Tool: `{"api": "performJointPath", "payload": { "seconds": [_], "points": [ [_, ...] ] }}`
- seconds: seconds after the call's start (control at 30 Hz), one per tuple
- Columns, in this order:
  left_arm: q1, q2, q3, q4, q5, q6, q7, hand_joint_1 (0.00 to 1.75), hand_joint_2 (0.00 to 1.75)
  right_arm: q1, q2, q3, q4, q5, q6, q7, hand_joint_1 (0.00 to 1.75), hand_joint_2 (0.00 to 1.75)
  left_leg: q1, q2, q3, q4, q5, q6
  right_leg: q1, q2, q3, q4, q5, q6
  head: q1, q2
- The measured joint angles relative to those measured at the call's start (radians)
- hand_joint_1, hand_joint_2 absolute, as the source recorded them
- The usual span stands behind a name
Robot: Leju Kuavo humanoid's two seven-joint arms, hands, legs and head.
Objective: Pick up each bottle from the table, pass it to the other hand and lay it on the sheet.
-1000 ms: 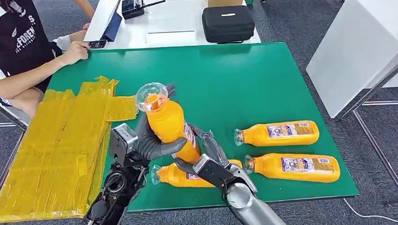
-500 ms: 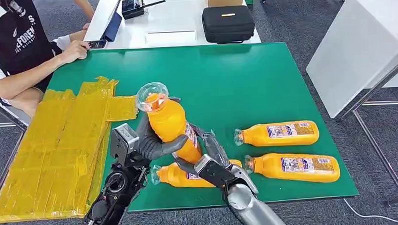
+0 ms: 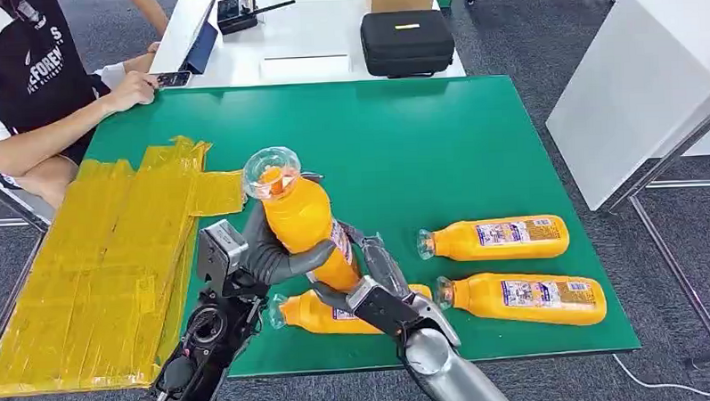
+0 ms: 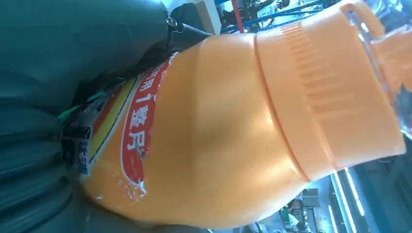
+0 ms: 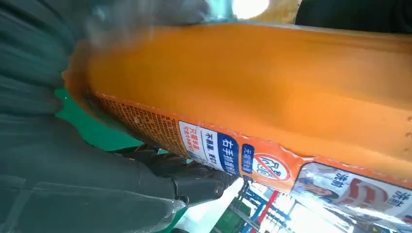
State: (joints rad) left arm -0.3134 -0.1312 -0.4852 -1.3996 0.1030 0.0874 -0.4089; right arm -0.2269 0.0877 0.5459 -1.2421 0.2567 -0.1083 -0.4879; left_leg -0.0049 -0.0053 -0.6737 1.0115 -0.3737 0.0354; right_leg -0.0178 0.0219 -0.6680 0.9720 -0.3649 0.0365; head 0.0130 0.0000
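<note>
Left hand [image 3: 269,252] and right hand [image 3: 372,285] both grip the orange bottle [image 3: 303,222], its label in Chinese characters.

The desk [image 3: 438,135] has a green top, and a yellow sheet [image 3: 96,281] covers its left side, running from near the far-left corner down to the near edge. Three orange bottles lie on their sides on the green near the near edge: one [image 3: 324,314] close to the middle of that edge, and two toward the near-right corner, the farther bottle [image 3: 495,237] just beside the nearer bottle [image 3: 522,298], their clear caps pointing left.
</note>
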Motion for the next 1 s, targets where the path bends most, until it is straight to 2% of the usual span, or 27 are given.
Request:
{"api": "performJointPath", "payload": {
  "seconds": [0.2,0.23,0.27,0.4,0.47,0.53,0.6,0.67,0.73,0.87,0.93,1.0],
  "points": [
    [0.000,0.000,0.000,0.000,0.002,0.001,0.000,1.75,1.75,0.000,0.000,0.000,0.000,0.002,0.000,0.000,1.75,1.75,0.000,0.000,0.000,0.000,0.000,0.000,0.000,0.000,0.000,0.000,0.000,0.000,0.000,0.000],
    [0.000,0.000,0.000,0.000,0.003,0.001,0.000,1.75,1.75,0.000,0.000,0.000,0.000,0.003,0.000,0.000,0.23,1.75,0.000,0.000,0.000,0.000,0.000,0.000,0.000,0.000,0.000,0.000,0.000,0.000,0.000,0.000],
    [0.000,0.000,0.000,0.000,0.007,0.001,0.000,1.75,1.75,0.000,0.000,0.000,0.000,0.005,-0.002,0.000,0.00,1.75,0.000,0.000,0.000,0.000,0.000,0.000,0.000,0.000,0.000,0.000,0.000,0.000,0.000,0.000],
    [0.000,0.001,0.006,-0.001,0.009,0.020,-0.014,1.75,1.75,0.006,0.000,0.002,-0.016,0.076,-0.070,0.001,0.00,1.75,0.000,0.000,0.000,0.000,0.000,0.000,0.000,0.000,0.000,0.000,0.000,0.000,0.000,0.000],
    [-0.008,0.012,0.026,0.000,-0.102,0.132,0.033,1.75,1.75,0.015,-0.002,0.006,-0.031,0.199,-0.172,0.044,0.00,1.75,0.000,0.000,0.000,0.000,0.000,0.000,0.000,0.000,0.000,0.000,0.000,0.000,0.000,0.000],
    [-0.033,0.043,0.092,0.008,-0.410,0.406,0.162,1.75,1.75,0.036,-0.022,0.007,-0.078,0.367,-0.229,0.141,0.00,1.75,0.001,0.001,0.000,0.000,0.000,-0.001,0.000,0.001,0.000,0.000,0.001,-0.001,0.001,0.000],
    [-0.073,0.065,0.204,0.029,-0.848,0.635,0.200,1.75,1.75,0.066,-0.042,0.004,-0.122,0.466,-0.226,0.212,0.00,1.75,0.001,0.004,0.000,0.000,0.000,-0.001,0.001,0.004,-0.003,0.000,0.003,-0.003,-0.001,0.000],
    [-0.114,0.081,0.295,0.069,-1.306,0.693,0.232,1.75,1.75,0.090,-0.056,-0.002,-0.151,0.532,-0.217,0.258,0.00,1.75,0.001,0.001,0.000,0.000,0.001,-0.001,0.001,0.002,-0.001,0.000,0.001,-0.004,-0.001,0.000],
    [-0.138,0.091,0.353,0.102,-1.644,0.632,0.264,1.75,1.75,0.097,-0.061,-0.005,-0.171,0.567,-0.206,0.283,0.00,1.75,0.002,-0.003,0.001,0.000,0.002,-0.001,0.001,-0.003,0.001,0.001,0.000,-0.003,0.000,0.000],
    [-0.150,0.107,0.418,0.156,-1.545,0.610,0.308,1.75,1.75,0.120,-0.069,-0.029,-0.208,0.572,-0.195,0.299,0.00,1.75,0.001,0.002,0.000,0.000,0.001,-0.002,0.000,0.000,-0.002,0.001,0.002,-0.004,0.000,0.000],
    [-0.158,0.113,0.427,0.173,-1.421,0.608,0.315,1.75,1.75,0.129,-0.075,-0.040,-0.219,0.565,-0.194,0.299,0.00,1.75,0.000,0.001,0.000,0.000,0.001,-0.002,0.000,0.000,-0.002,0.001,0.001,-0.004,0.000,0.000],
    [-0.162,0.118,0.433,0.191,-1.420,0.608,0.333,1.75,1.75,0.138,-0.078,-0.050,-0.229,0.562,-0.197,0.296,0.00,1.75,0.000,-0.001,-0.001,0.000,0.001,-0.002,0.000,-0.001,-0.001,0.000,0.001,-0.004,0.000,0.000]
  ]
}}
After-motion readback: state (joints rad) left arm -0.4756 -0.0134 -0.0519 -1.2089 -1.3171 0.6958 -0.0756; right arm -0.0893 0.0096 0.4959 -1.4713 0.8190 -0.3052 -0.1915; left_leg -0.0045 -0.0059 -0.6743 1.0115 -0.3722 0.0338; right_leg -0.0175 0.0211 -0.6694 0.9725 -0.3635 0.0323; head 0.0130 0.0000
